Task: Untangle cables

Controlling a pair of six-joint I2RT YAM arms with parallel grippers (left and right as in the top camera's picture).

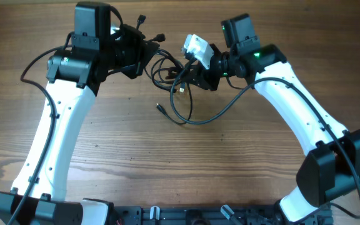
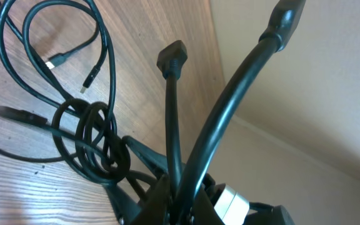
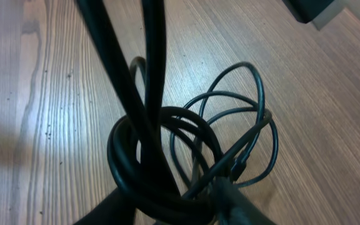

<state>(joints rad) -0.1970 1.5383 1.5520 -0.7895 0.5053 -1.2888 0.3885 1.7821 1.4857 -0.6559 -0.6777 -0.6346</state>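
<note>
"Up at the far middle of the surface (image 1: pixel 167 169), between the two arms, what is there?"

"The cables (image 1: pixel 167 67) — a bunch of thin black cords caught between the left claw (image 1: pixel 145 53) and the right claw (image 1: pixel 189 72). One long loop (image 1: pixel 192 123), the right arm's own cable, hangs above the wood toward the near side, and a loose plug (image 1: pixel 159 107) shows just beside it."

"How does the left claw stand?"

"Pressed together on two cable ends. Its wrist view shows both rising from between the fingers: a thinner one topped by a squarish connector (image 2: pixel 172 56), and a thicker one that curves off to the upper right. Beyond the fingers a tight knot (image 2: pixel 92 142) of several turns hangs in the air at the right claw, with two small plugs (image 2: pixel 58 60) lying near each other further out."

"And the right one?"

"Its camera sees two thick black strands (image 3: pixel 152 75) running close past the lens down into a dark coil (image 3: pixel 136 162), with thinner rings (image 3: pixel 258 119) spreading to the right over the wood. The coil sits where the fingers are, but everything there is dark and blurred — whether the claw pinches the cords or only stands around them cannot be told."

"Do the claws touch?"

"No. They are near each other but apart, with the bunch bridging them."
</note>
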